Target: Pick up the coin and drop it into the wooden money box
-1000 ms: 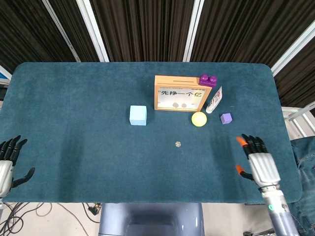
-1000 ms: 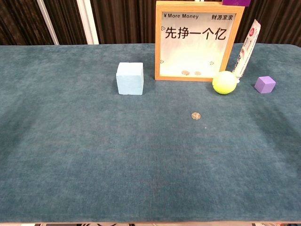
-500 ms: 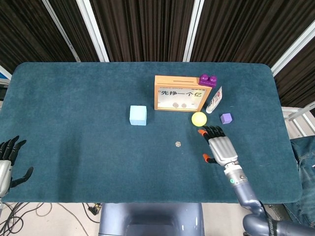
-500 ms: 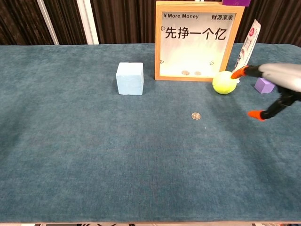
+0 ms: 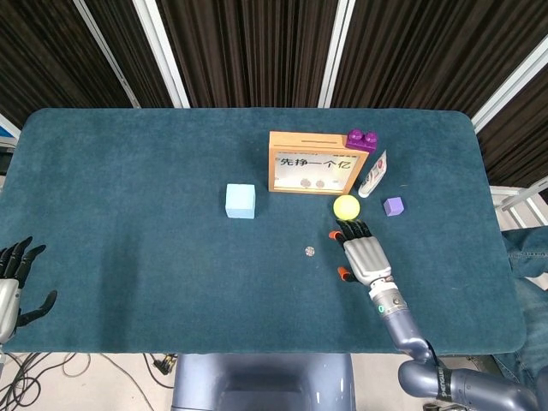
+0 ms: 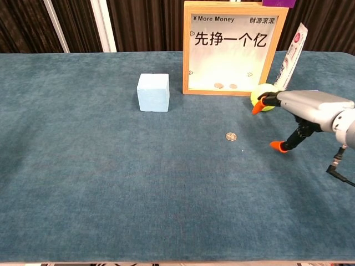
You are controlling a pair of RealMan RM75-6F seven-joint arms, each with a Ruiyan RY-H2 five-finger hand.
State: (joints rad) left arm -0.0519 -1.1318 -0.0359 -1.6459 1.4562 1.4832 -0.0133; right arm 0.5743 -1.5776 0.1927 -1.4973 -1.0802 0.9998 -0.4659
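Observation:
A small coin (image 5: pixel 310 251) (image 6: pixel 231 136) lies flat on the blue cloth in front of the wooden money box (image 5: pixel 311 162) (image 6: pixel 233 49), which stands upright with two coins showing behind its clear front. My right hand (image 5: pixel 360 252) (image 6: pixel 302 110) hovers just right of the coin, fingers spread and empty, orange fingertips (image 6: pixel 257 109) pointing left toward the coin's side. My left hand (image 5: pixel 14 281) rests open at the table's near left corner, far from the coin.
A yellow ball (image 5: pixel 347 206) (image 6: pixel 263 95) sits just ahead of the right hand. A light blue cube (image 5: pixel 241 201) (image 6: pixel 153 92) stands left of the box. A white tube (image 5: pixel 373 174), a purple cube (image 5: pixel 393 205) and a purple brick (image 5: pixel 361 139) crowd the box's right side.
My right hand has swept from the table's near right corner leftward and forward, ending close beside the coin. The left hand and the coin have stayed put.

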